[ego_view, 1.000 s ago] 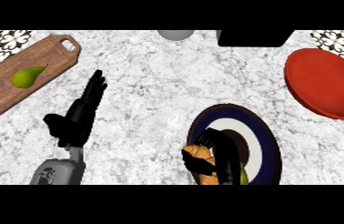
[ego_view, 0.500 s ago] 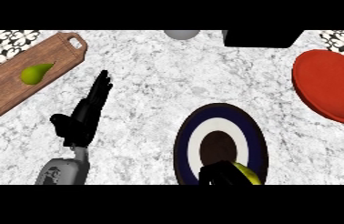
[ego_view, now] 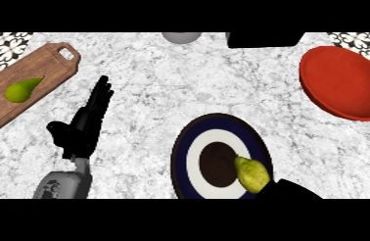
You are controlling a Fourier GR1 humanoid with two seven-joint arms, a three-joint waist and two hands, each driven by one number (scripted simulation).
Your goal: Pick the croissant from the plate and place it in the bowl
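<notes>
— The yellow pear (ego_view: 251, 172), where is it?

— At the lower right of the plate (ego_view: 189, 148), lying over the blue rim, yellowish. The right hand (ego_view: 290, 190) shows only as a black shape at the bottom edge, touching the pear's lower end. I can't tell whether it grips it.

— And the bowl?

— Red bowl (ego_view: 339, 81) at the far right, well apart from the plate.

— The other hand?

— Left hand (ego_view: 83, 122) rests at the left with its fingers straight, holding nothing, near the wooden board (ego_view: 51, 68) that has a green pear (ego_view: 22, 89) on it.

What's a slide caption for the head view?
Right hand lifts croissant off plate; red bowl waits.
</notes>
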